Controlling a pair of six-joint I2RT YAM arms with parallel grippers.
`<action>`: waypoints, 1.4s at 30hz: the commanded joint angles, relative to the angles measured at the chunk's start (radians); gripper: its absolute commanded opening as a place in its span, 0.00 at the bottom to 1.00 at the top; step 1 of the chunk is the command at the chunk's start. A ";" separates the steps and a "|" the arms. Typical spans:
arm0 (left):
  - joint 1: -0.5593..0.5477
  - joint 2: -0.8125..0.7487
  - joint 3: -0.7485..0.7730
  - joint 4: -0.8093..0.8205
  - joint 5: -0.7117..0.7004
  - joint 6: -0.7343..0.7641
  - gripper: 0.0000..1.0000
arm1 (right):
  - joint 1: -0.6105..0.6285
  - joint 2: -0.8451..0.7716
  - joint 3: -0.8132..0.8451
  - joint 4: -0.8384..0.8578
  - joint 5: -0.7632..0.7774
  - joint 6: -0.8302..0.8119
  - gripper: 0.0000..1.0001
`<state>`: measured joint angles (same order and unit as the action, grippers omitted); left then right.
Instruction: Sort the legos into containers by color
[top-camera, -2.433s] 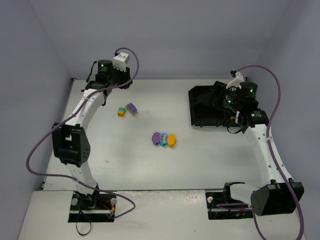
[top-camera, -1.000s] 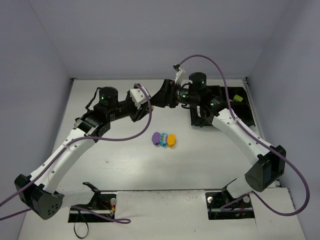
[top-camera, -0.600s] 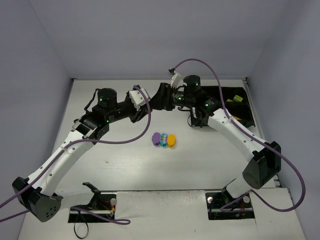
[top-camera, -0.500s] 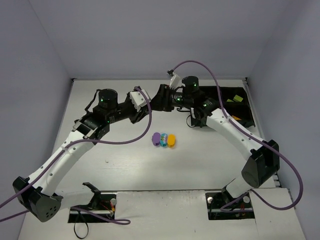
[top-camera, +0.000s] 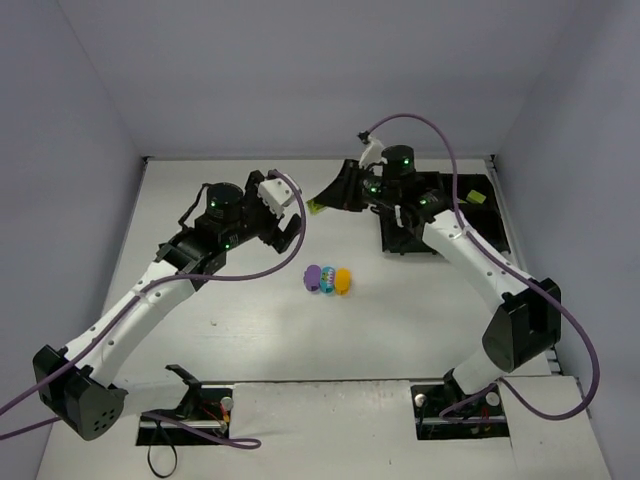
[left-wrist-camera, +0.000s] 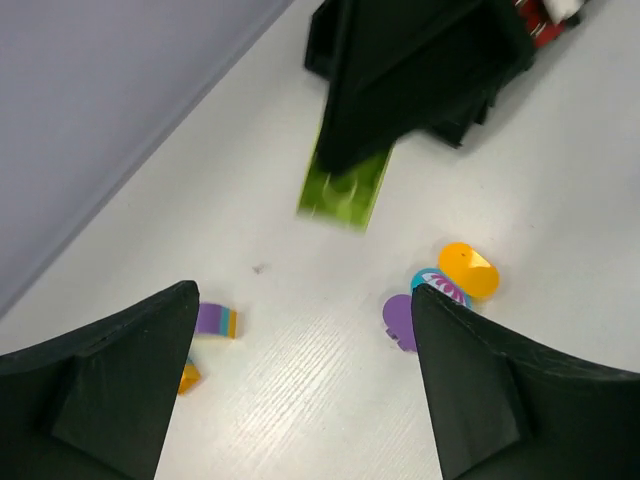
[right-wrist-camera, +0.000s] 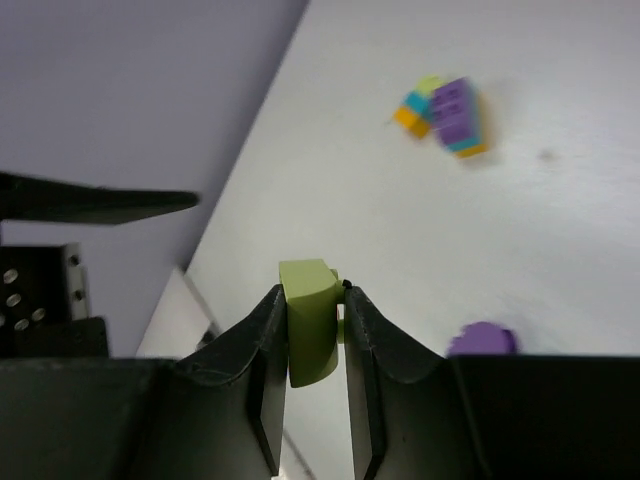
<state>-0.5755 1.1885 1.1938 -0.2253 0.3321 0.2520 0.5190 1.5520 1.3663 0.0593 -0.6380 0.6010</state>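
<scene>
Lime green brick (top-camera: 318, 207) (right-wrist-camera: 308, 320): one, rectangular, clamped between the narrowly set fingers of the right gripper (top-camera: 326, 200) (right-wrist-camera: 312, 300) and held clear of the table (top-camera: 250, 330), between the tray and the left gripper. In the left wrist view the brick (left-wrist-camera: 345, 190) was seen jutting below the black fingers, blurred.

Oval bricks: three, laid touching in a row at mid-table, purple (top-camera: 313, 277), cyan (top-camera: 327, 279) and orange (top-camera: 342, 280), near side of both grippers and untouched.

Small mixed-colour pieces: two, lying just beside each other, one orange, cyan and lime (right-wrist-camera: 415, 106), one mostly purple (right-wrist-camera: 458, 120). In the top view they were hidden under the left arm.

Tray (top-camera: 395, 247): one, black, at the far right of the table, largely covered by the right arm. One lime piece (top-camera: 477, 197) was seen at its far right; the compartment could not be told.

Left gripper (top-camera: 290, 235) (left-wrist-camera: 300, 300): spread wide, nothing held, hanging over the table left of the held brick.

Change noted: half a second earlier the two grippers were tip to tip; they were now recorded apart, the right one drawn back toward the tray. The oval row was unmoved.
</scene>
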 joint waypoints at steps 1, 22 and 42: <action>0.003 0.000 -0.019 0.124 -0.197 -0.147 0.81 | -0.120 -0.021 0.043 -0.013 0.157 -0.090 0.00; 0.120 -0.029 -0.227 -0.066 -0.196 -0.617 0.81 | -0.651 0.364 0.244 -0.006 0.831 -0.363 0.01; 0.077 0.062 -0.125 -0.134 0.154 -0.260 0.81 | -0.671 0.306 0.327 -0.038 0.605 -0.411 0.62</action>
<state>-0.4717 1.2484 0.9848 -0.3542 0.3843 -0.1257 -0.1509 2.0354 1.6966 -0.0162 0.0410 0.1822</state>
